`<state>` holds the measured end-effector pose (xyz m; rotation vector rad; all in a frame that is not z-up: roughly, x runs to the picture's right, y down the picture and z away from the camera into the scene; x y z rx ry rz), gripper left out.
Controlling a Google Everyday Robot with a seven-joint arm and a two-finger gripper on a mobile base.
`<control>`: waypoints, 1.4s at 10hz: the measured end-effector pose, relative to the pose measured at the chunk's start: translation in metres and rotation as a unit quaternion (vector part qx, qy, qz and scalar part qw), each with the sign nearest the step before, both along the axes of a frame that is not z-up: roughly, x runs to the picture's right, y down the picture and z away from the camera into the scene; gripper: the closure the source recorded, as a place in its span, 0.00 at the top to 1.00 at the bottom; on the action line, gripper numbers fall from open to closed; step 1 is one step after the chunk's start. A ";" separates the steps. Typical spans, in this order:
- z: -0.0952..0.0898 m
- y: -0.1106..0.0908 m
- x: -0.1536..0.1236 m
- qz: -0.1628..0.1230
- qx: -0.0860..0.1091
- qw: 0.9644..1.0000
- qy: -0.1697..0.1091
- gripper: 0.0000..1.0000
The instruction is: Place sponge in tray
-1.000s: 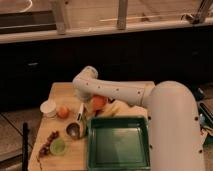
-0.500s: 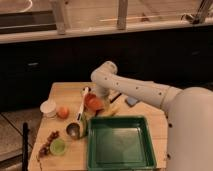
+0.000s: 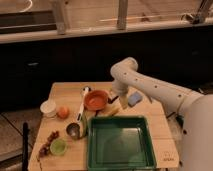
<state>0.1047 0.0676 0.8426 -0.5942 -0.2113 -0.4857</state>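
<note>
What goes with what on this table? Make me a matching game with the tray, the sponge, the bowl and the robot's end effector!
Things:
1. tray
2. sponge
3. bowl
4. end effector

Matches:
A. orange
B. right next to the sponge, behind the tray
C. green, the biggest thing on the table
D. light blue

Pairs: 1-C, 2-D, 3-A, 4-B

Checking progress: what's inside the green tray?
Nothing: the tray shows only its bare bottom, fully uncovered. The blue sponge is outside, behind it, beside the claw.
</note>
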 end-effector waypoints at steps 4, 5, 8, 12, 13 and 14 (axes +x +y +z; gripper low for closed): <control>0.024 0.008 0.056 0.036 -0.027 0.998 0.039 0.80; 0.032 0.012 0.063 0.036 -0.029 0.998 0.041 0.80; 0.060 0.020 0.078 0.031 -0.023 0.999 0.029 0.80; 0.089 0.025 0.085 0.029 -0.028 0.999 0.009 0.78; 0.093 0.027 0.087 0.031 -0.031 0.999 0.006 0.70; 0.097 0.030 0.092 0.033 -0.034 0.999 0.005 0.60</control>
